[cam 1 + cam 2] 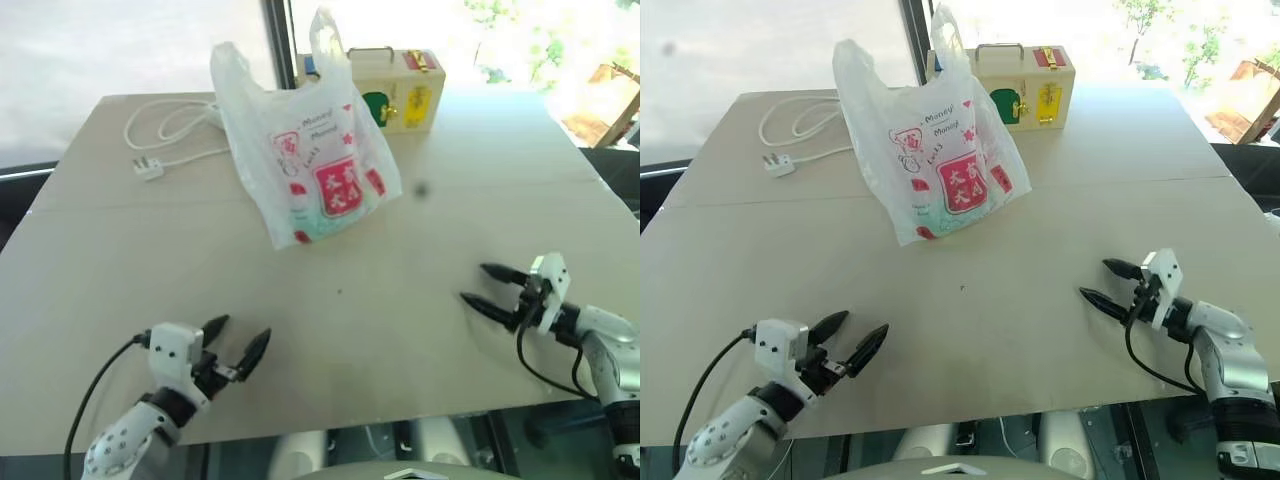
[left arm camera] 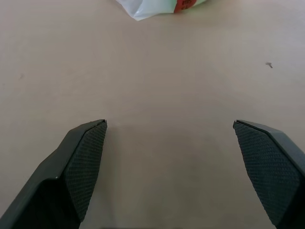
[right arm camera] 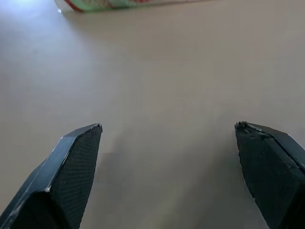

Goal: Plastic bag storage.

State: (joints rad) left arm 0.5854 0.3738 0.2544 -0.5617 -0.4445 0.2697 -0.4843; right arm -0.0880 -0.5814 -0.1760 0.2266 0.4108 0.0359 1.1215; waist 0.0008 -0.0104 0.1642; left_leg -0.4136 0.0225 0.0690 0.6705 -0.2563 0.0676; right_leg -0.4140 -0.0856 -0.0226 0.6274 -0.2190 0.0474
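Plastic bag (image 1: 305, 165) stands puffed up mid-desk (image 1: 420, 330) w/ both pincers, left (image 1: 236, 350) & right (image 1: 485, 285), gaping wide & empty near the front edge, well apart from it (looks feather-light, floppy, slippery imo, so grab the loop handles up top).

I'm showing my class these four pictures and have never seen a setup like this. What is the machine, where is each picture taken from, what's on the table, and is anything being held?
It is a two-armed humanoid robot. The two wide pictures come from its head, looking down; the two close ones from cameras on each wrist, looking along black fingers. On the table stands a printed white plastic bag, with a yellow wooden box behind it and a white power cable beside it. The left pincer and right pincer are both open, holding nothing, well short of the bag.
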